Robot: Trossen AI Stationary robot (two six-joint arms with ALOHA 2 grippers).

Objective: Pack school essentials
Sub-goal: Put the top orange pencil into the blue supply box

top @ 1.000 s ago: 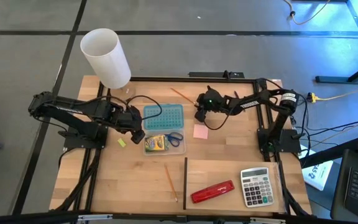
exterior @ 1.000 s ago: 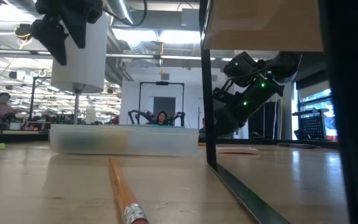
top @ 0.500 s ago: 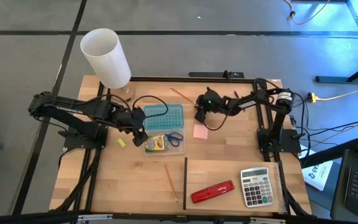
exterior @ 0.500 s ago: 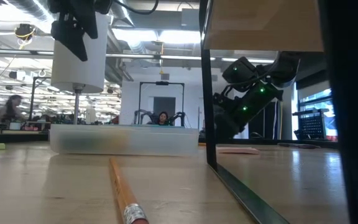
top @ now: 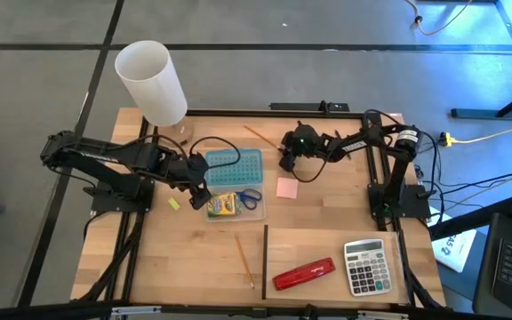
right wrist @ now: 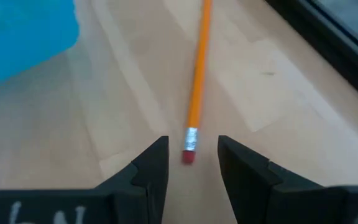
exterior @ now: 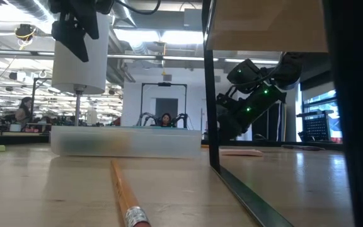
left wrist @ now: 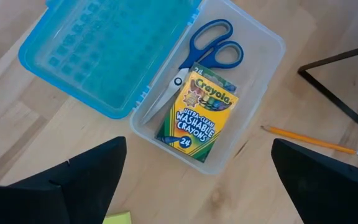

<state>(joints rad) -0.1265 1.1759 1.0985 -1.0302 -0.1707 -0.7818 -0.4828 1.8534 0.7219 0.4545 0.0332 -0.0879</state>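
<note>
An open pencil case has a blue lid (top: 235, 165) and a clear tray (top: 258, 212). The tray holds the yellow-green crayon box (left wrist: 197, 115) and the blue-handled scissors (left wrist: 207, 50). My left gripper (top: 199, 174) hangs open and empty above the case's left side. My right gripper (top: 284, 161) is low at the far middle, open. Its fingertips (right wrist: 156, 155) stand on either side of the eraser end (right wrist: 188, 153) of an orange pencil (top: 258, 136) that lies flat on the table. I see no touch. A pink sticky-note pad (top: 286, 188), a tiny yellow eraser (top: 174, 204) and a second orange pencil (top: 244, 259) lie on the table.
A white cylinder (top: 152, 82) stands at the far left corner. A red stapler (top: 305, 274) and a grey calculator (top: 364, 267) lie at the near right. A thin black bar (top: 265, 258) runs from mid-table to the near edge. Bare wood lies at the near left.
My left gripper has gone a little toward the table's right edge and slightly up, over the case's left side, staying open. Nothing on the table has moved.
</note>
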